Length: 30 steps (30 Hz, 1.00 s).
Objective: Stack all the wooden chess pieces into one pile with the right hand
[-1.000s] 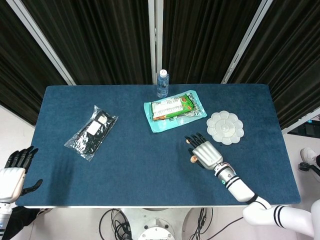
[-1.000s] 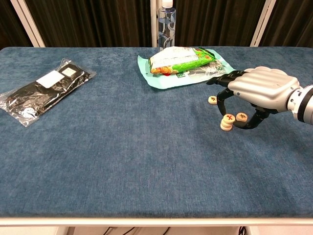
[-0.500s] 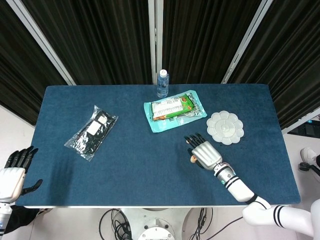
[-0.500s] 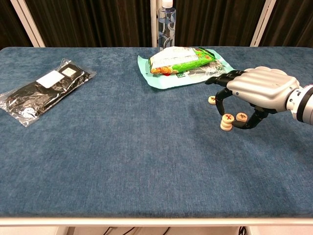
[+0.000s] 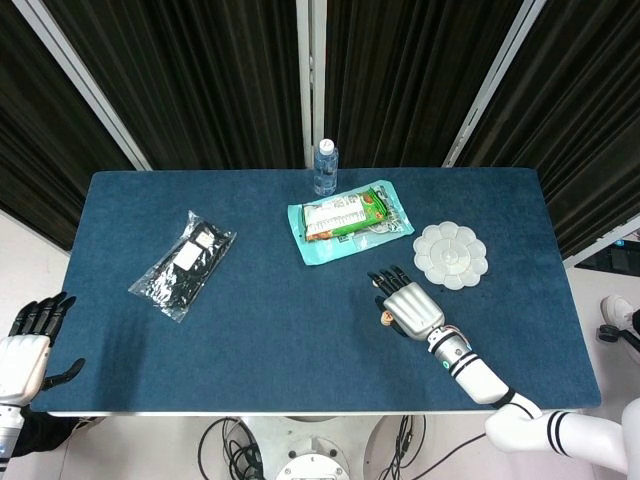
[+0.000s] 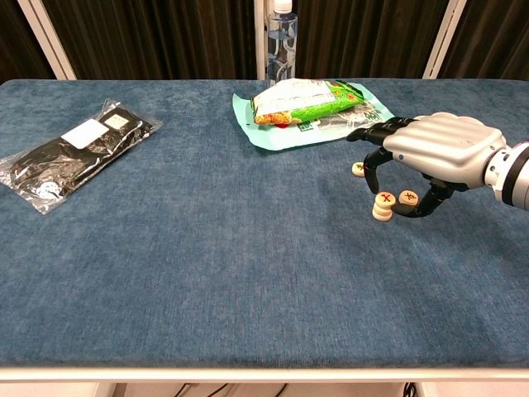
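The blue table spreads under me. My right arm reaches in from the near right corner, and my right hand arches palm-down over the wooden chess pieces, dark fingers curled downward and the thumb hooked in from the near side. Whether a fingertip or the thumb actually touches a piece, or pinches one, I cannot tell. Under it, a small stack of pieces stands just beside a single piece that lies flat, close to my thumb; a third piece lies a little further off, under my fingertips.

My left hand hangs off the table's near left corner, fingers apart, holding nothing.

On the left part of the table lies a black packet in clear wrap. Beyond my right hand lies a green snack bag on a pale blue pouch, with a water bottle standing behind it at the far edge. To the right sits a white flower-shaped palette, near my right hand but apart from it.
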Motion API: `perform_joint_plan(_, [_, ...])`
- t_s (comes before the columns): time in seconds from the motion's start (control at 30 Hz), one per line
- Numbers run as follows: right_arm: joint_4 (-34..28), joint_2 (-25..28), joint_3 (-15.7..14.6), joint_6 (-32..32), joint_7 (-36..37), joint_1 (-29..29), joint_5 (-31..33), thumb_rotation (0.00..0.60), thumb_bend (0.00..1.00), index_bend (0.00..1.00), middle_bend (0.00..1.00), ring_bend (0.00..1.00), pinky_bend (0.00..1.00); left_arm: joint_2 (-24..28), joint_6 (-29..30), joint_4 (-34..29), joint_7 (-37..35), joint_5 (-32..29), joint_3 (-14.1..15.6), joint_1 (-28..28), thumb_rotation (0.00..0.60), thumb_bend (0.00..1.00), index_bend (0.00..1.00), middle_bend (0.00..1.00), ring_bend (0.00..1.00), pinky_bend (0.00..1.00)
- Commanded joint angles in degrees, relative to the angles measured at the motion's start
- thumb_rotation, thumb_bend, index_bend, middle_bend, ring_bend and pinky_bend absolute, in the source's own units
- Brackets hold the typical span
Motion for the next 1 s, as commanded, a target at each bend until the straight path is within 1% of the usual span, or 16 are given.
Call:
perform_joint_plan(0.03, [-0.18, 0.21, 0.01, 0.07, 0.07, 0.00, -0.05, 0.600, 0.26, 0.45, 0.00, 0.00, 0.00, 0.07, 0.11, -0.05, -0.09, 0.09, 0.00, 0.04, 0.600, 0.23, 0.05, 0.00, 0.00, 0.00])
perform_joint_plan(0.2, [-1.89, 1.96, 0.17, 1.50, 0.67, -0.50, -0.74, 0.600, 0.26, 0.38, 0.00, 0.00, 0.00, 0.34, 0.33, -0.28, -0.36, 0.31, 0.08, 0.14, 0.600, 0.23, 0.05, 0.00, 0.00, 0.00])
perform_joint_plan(0.33, [-2.78, 3.79, 0.16, 2.31, 1.02, -1.09, -0.77, 0.600, 0.26, 0.38, 0.00, 0.00, 0.00, 0.37, 0.28, -0.38, -0.25, 0.49, 0.15, 0.08, 0.600, 0.23, 0.05, 0.00, 0.00, 0.00])
perform_joint_plan(0.4, [-2.91, 4.49, 0.07, 1.55, 1.39, -1.15, -0.03, 0.600, 0.29, 0.37, 0.00, 0.00, 0.00, 0.37, 0.21, -0.47, -0.24, 0.53, 0.19, 0.05, 0.600, 0.23, 0.05, 0.00, 0.00, 0.00])
perform_joint_plan(0.43, [-3.00, 4.72, 0.01, 1.09, 1.70, -1.12, 0.29, 0.600, 0.32, 0.37, 0.00, 0.00, 0.00, 0.38, 0.22, -0.53, -0.29, 0.61, 0.21, 0.05, 0.600, 0.23, 0.05, 0.00, 0.00, 0.00])
perform_joint_plan(0.5, [-2.86, 5.00, -0.23, 0.22, 2.21, -1.04, 0.63, 0.600, 0.48, 0.38, 0.00, 0.00, 0.00, 0.43, 0.29, -0.64, -0.51, 0.77, 0.26, 0.06, 0.600, 0.23, 0.05, 0.00, 0.00, 0.00])
perform_joint_plan(0.53, [-2.71, 5.02, -0.36, -0.13, 2.46, -1.02, 0.71, 0.600, 0.54, 0.38, 0.00, 0.00, 0.00, 0.45, 0.33, -0.64, -0.50, 0.80, 0.26, 0.07, 0.600, 0.23, 0.05, 0.00, 0.00, 0.00])
perform_joint_plan(0.57, [-2.57, 5.03, -0.51, -0.50, 2.73, -0.97, 0.76, 0.600, 0.64, 0.37, 0.00, 0.00, 0.00, 0.45, 0.35, -0.64, -0.44, 0.79, 0.26, 0.08, 0.600, 0.23, 0.05, 0.00, 0.00, 0.00])
perform_joint_plan(0.63, [-2.23, 5.07, -0.87, -1.45, 3.19, -0.81, 0.84, 0.600, 0.73, 0.37, 0.00, 0.00, 0.00, 0.45, 0.34, -0.68, -0.40, 0.76, 0.28, 0.10, 0.600, 0.23, 0.05, 0.00, 0.00, 0.00])
perform_joint_plan(0.67, [-2.12, 5.09, -0.99, -1.80, 3.34, -0.73, 0.86, 0.600, 0.81, 0.38, 0.00, 0.00, 0.00, 0.45, 0.35, -0.67, -0.41, 0.77, 0.27, 0.10, 0.600, 0.23, 0.05, 0.00, 0.00, 0.00])
perform_joint_plan(0.73, [-1.96, 5.08, -1.11, -2.29, 3.53, -0.59, 0.92, 0.600, 0.88, 0.38, 0.00, 0.00, 0.00, 0.44, 0.35, -0.64, -0.48, 0.81, 0.27, 0.08, 0.600, 0.23, 0.05, 0.00, 0.00, 0.00])
perform_joint_plan(0.8, [-1.91, 5.05, -1.09, -2.52, 3.64, -0.48, 0.99, 0.600, 0.92, 0.38, 0.00, 0.00, 0.00, 0.42, 0.30, -0.57, -0.53, 0.80, 0.26, 0.05, 0.600, 0.23, 0.05, 0.00, 0.00, 0.00])
perform_joint_plan(1.0, [-1.82, 4.77, -1.01, -2.90, 3.66, -0.22, 1.20, 0.600, 0.92, 0.37, 0.00, 0.00, 0.00, 0.40, 0.20, -0.38, -0.77, 0.61, 0.21, 0.03, 0.600, 0.23, 0.05, 0.00, 0.00, 0.00])
